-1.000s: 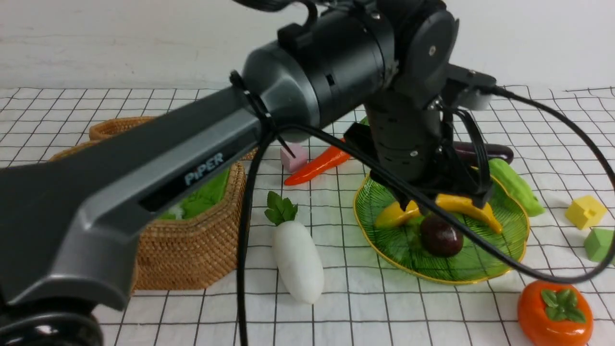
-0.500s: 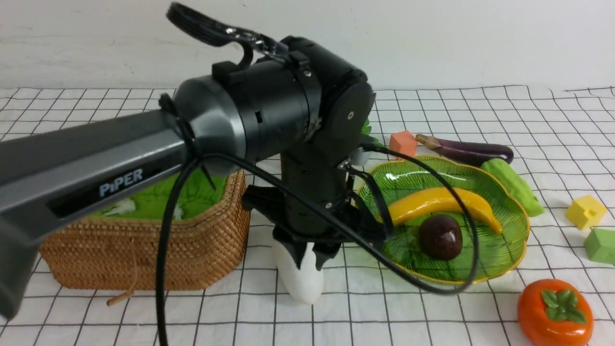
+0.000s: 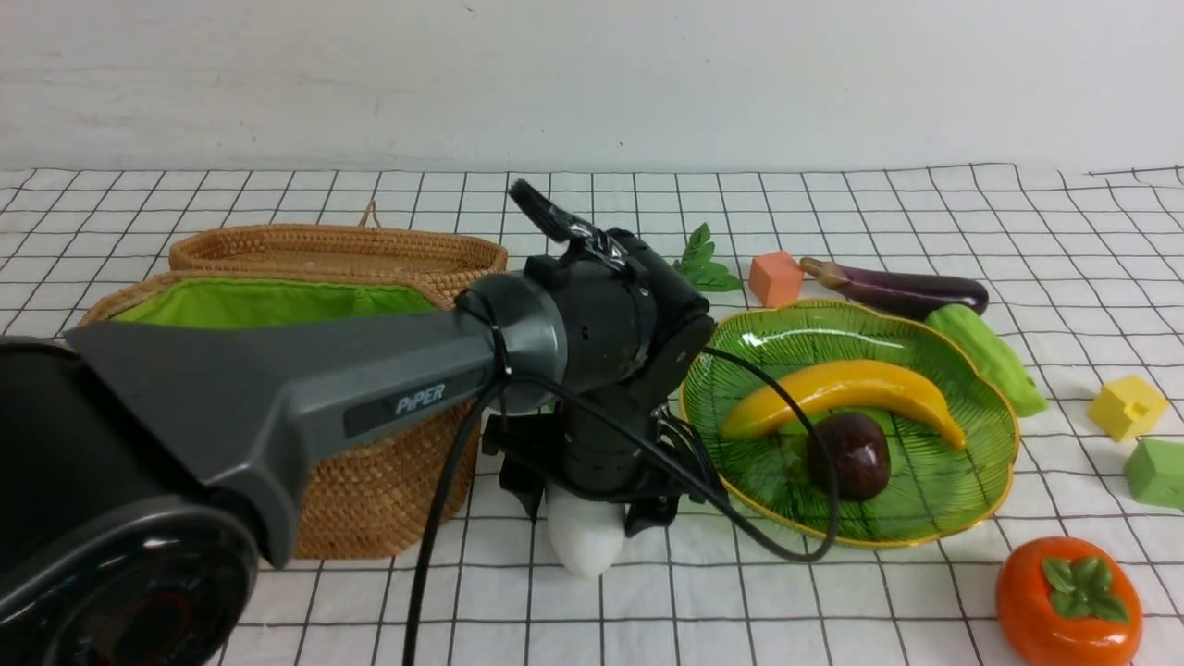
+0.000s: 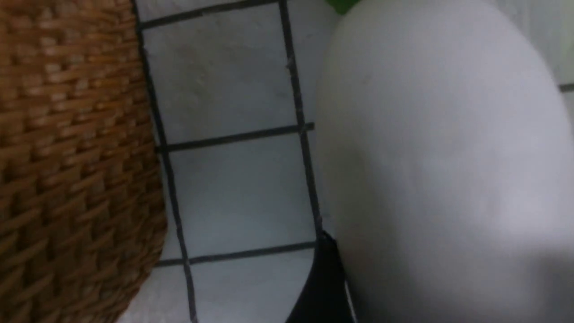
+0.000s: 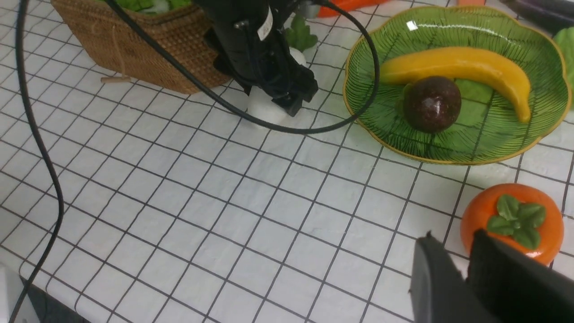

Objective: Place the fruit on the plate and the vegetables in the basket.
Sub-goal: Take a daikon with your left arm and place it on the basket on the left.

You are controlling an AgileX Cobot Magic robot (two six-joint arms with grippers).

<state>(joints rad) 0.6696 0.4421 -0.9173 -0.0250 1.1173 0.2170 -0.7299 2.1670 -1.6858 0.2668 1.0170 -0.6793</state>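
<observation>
The white radish (image 3: pixel 583 550) lies on the cloth between the basket (image 3: pixel 370 490) and the plate (image 3: pixel 980 490). My left gripper (image 3: pixel 587 513) points down over it, open, one finger on each side. Up close the radish (image 4: pixel 439 157) fills the left wrist view beside one black finger (image 4: pixel 326 278). A banana (image 3: pixel 842 388) and a mangosteen (image 3: pixel 849 453) rest on the plate. The persimmon (image 5: pixel 511 224) sits on the cloth right beyond my right gripper (image 5: pixel 455 244), whose jaws stand narrowly open and empty. Eggplant (image 3: pixel 897 289) and cucumber (image 3: pixel 990 356) lie behind the plate. The carrot (image 5: pixel 350 4) is mostly hidden.
A flat wicker lid (image 3: pixel 342 250) lies behind the basket. An orange cube (image 3: pixel 775 277), a yellow cube (image 3: pixel 1127 407) and a green cube (image 3: pixel 1156 470) sit around the plate. The left arm's cable (image 3: pixel 795 546) loops over the plate's near rim.
My left arm has swung left from above the plate and dropped onto the radish, its jaws spreading wide. The banana stays on the plate. The right gripper has hardly moved.
</observation>
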